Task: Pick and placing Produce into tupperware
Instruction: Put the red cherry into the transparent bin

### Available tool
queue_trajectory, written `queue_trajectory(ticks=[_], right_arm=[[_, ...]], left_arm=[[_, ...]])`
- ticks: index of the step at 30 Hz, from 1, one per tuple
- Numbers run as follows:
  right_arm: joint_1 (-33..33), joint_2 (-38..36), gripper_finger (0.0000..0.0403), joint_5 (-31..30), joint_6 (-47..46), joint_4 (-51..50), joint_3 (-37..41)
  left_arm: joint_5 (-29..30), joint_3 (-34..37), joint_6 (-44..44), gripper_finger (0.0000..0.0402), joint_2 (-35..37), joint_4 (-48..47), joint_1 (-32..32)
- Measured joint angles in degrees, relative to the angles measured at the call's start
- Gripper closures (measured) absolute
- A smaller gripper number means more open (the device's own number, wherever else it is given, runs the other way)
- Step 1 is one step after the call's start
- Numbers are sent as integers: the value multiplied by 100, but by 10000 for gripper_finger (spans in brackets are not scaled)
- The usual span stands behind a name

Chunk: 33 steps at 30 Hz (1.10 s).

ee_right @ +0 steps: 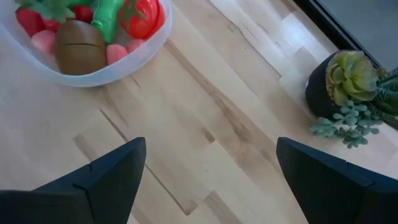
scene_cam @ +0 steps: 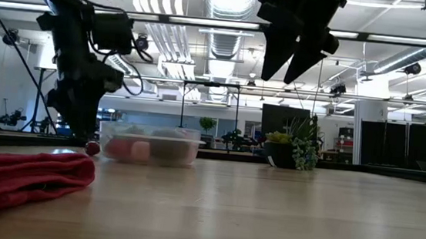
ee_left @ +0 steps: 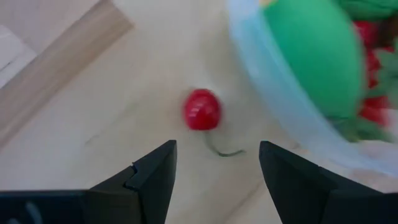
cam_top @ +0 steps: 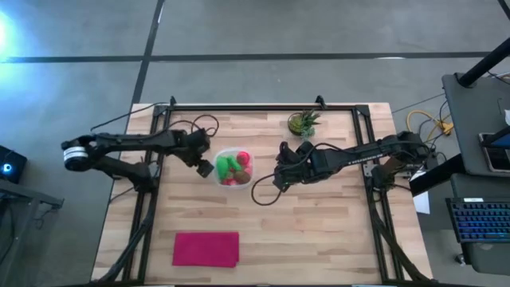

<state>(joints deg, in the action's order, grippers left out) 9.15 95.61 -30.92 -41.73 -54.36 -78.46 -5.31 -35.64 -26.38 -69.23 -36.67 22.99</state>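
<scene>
Hovering left gripper (ee_left: 214, 165), jaws part open, is aimed at 1 red berry (ee_left: 201, 109) beside the tupperware (cam_top: 233, 167) near table centre. Light, rolls easily; body should be pinched, not stem.

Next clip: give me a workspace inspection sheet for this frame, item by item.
Surface: wooden table, bare in the middle.
Job's things: clear container holds green, red and brown toy produce; one red berry lies on the wood just outside it.
Clutter: magenta cloth near the front edge; potted plant at the back.
Grippers: left gripper open over the berry; right gripper open, raised beside the container.
Cables: black loops in the air by each arm.
Surroundings: keyboard on a side desk.
</scene>
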Motion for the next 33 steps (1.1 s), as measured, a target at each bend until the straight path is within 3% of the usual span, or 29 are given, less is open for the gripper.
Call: queue_trajectory(ticks=[13, 27, 33], right_arm=[[-4, 0, 51, 134, -211, -140, 0], [-4, 2, 51, 133, -333, -172, 2], [-4, 2, 51, 129, -331, -180, 2]], left_arm=[[500, -169, 12, 187, -735, 312, -14], [519, -540, -26, 188, -1525, 155, -22], [499, -687, -69, 227, -1359, 19, -22]])
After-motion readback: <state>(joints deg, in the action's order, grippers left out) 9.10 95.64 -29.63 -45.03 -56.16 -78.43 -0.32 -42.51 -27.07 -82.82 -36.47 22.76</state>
